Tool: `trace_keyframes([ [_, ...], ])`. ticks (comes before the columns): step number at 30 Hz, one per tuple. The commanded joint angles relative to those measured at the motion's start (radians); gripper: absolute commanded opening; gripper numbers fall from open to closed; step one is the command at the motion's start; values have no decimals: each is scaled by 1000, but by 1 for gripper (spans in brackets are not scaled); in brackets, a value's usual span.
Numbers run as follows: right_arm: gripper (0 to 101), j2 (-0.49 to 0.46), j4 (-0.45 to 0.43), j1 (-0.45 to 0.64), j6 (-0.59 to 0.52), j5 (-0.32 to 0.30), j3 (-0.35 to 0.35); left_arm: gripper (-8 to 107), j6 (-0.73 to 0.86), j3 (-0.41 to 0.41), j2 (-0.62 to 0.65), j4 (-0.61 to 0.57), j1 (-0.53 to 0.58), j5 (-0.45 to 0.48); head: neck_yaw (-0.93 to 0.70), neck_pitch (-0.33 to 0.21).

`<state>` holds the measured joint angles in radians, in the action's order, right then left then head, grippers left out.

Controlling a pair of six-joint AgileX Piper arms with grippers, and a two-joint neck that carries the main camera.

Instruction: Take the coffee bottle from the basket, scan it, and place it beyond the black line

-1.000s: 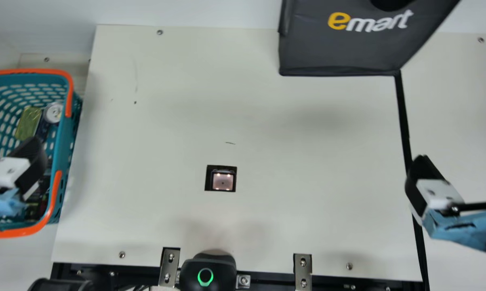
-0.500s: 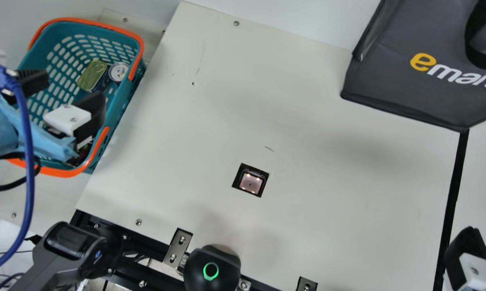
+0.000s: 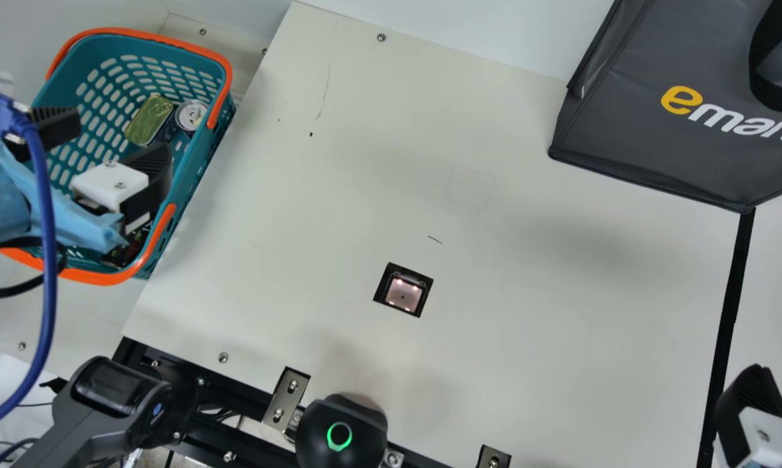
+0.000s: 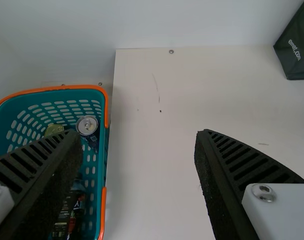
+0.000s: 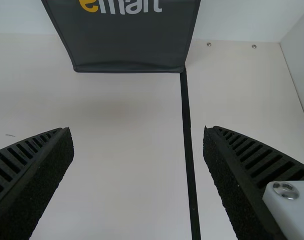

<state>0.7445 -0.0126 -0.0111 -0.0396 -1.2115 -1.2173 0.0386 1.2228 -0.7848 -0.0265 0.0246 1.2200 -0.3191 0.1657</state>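
Note:
Over the teal basket (image 3: 199, 188) at the main view's left hangs my left gripper (image 3: 114, 133), its fingers wide apart with nothing between them. In the left wrist view the same gripper (image 4: 137, 137) is open above the basket's side and the table. Dark bottle-like items (image 4: 74, 212) lie low in the basket, partly behind a finger; which is the coffee bottle I cannot tell. One finger of my right gripper (image 3: 751, 406) shows by the black line (image 3: 732, 305). The right wrist view has that gripper (image 5: 138, 132) open and empty, the black line (image 5: 187, 130) between its fingers.
A can (image 3: 190, 116) and a green-gold tin (image 3: 149, 120) stand in the basket's far part. The scanner (image 3: 404, 291) is set in the table (image 3: 495, 338). A dark grey bag (image 3: 631, 123) stands at the back right.
The camera has turned toward the left, shifting the whole main view. Apart from that, no clear movement of either arm or of the things shows.

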Motion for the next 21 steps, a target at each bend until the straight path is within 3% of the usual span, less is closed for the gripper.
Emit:
trace_keyframes([
  [1, 91, 0, 0, 0, 0, 0, 0, 90, -1, 2, -7, 0, -9, 0, -2, -27],
  [10, 91, 0, 0, 0, 0, -2, 0, 90, 25, -10, -36, -15, -99, 0, -2, -27],
  [21, 91, 0, 0, 0, 0, -2, 0, 90, 148, -22, -91, -106, -361, 0, -2, -27],
])
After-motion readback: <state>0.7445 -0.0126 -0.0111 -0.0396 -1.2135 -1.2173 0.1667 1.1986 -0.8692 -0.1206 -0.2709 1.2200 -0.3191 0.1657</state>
